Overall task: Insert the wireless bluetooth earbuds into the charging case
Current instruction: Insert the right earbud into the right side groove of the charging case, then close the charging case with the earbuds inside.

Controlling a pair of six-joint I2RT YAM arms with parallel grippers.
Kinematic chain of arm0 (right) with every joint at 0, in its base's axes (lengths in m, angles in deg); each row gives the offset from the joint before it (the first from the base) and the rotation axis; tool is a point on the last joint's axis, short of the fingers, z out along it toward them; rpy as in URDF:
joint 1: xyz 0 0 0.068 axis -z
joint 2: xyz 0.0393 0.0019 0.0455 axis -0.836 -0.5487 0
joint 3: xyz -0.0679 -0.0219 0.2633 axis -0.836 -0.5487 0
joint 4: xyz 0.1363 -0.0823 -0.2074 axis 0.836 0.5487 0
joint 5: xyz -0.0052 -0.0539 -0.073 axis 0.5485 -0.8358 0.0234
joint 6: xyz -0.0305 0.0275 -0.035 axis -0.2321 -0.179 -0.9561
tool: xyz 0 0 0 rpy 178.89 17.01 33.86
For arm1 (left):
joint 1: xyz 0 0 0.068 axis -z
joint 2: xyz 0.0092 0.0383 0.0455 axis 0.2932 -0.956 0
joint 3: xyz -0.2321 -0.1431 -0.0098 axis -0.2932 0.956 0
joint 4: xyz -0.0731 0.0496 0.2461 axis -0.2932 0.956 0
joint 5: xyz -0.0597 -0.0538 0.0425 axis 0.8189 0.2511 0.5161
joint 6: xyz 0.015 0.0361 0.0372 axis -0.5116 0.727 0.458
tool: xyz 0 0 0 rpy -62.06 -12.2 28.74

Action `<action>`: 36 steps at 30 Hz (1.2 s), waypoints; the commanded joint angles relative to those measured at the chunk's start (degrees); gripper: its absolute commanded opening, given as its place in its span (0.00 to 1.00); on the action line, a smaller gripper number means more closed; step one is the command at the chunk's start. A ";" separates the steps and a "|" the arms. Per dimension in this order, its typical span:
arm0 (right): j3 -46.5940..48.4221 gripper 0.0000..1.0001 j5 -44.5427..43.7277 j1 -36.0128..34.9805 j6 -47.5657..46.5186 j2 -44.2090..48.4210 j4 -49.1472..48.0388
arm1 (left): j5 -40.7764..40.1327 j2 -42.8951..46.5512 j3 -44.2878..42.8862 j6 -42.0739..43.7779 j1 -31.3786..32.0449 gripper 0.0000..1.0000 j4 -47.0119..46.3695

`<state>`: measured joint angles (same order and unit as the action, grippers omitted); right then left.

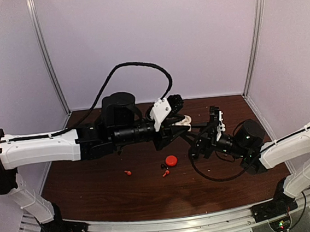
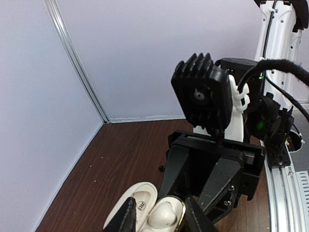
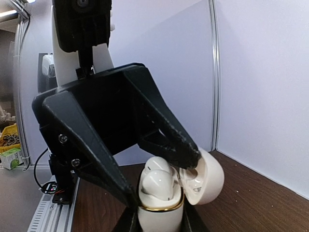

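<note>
earbud (image 3: pixel 157 183) sits in charging case (image 3: pixel 160 215) — case held by right claw (image 3: pixel 161 227)

Slim pickings for reading here. The one bit of lettering in sight is a tiny dark mark printed inside the open lid (image 2: pixel 137 200) of the white case (image 2: pixel 166 215), seen from the left wrist, and it is too small and soft to make out. Over in the right wrist view a green-and-white box (image 3: pixel 9 158) sits at the far left edge, whatever is printed on it blurred past reading, and from the top camera no letters, numbers or signs come through on anything.
</note>
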<state>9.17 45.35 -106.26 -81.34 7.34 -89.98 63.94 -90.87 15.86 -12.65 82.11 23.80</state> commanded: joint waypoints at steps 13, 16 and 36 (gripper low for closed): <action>-0.91 0.00 0.11 -0.16 0.42 -0.67 -5.81 | 1.60 5.18 2.69 1.91 -0.48 0.53 0.71; -1.35 0.00 0.12 -0.21 0.62 -0.96 -6.02 | 3.23 7.33 3.76 2.08 -0.46 0.55 -0.21; -0.64 0.00 10.62 -0.03 0.33 2.43 -1.12 | 9.70 10.36 9.73 0.65 -1.60 0.91 1.94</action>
<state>7.53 51.63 -106.26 -81.23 8.37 -91.92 69.53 -80.36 25.84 -11.58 80.75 26.66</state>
